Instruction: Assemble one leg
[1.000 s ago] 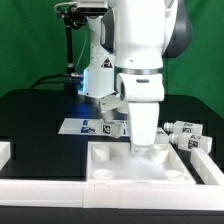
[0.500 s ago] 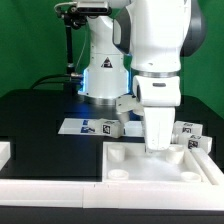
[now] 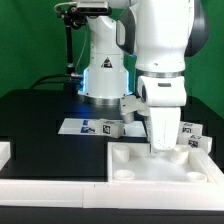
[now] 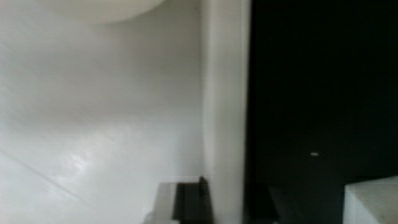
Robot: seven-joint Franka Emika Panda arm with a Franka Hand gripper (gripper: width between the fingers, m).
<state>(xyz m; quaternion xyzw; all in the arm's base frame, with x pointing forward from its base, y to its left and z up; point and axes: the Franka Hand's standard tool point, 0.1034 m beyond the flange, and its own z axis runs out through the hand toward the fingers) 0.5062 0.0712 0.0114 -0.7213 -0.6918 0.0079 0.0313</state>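
The large white tray-like part (image 3: 130,165) lies on the black table in front of the arm. My gripper (image 3: 162,143) points straight down at the tray's back rim, towards the exterior view's right, and its jaws straddle that rim. In the wrist view the rim (image 4: 222,100) runs between the jaws of the gripper (image 4: 222,205), and one dark finger (image 4: 187,200) stands on the tray's inner side. A small white tagged leg (image 3: 106,128) lies on the marker board (image 3: 72,126). Other legs (image 3: 192,133) lie just behind the tray at the exterior view's right.
A white raised barrier (image 3: 50,190) runs along the table's front, with a short piece (image 3: 5,150) at the exterior view's left. The robot base (image 3: 100,75) and a black stand (image 3: 68,50) are behind.
My gripper has moved towards the exterior view's right, and the tray has slid that way with it. Over the last half second both have barely moved.
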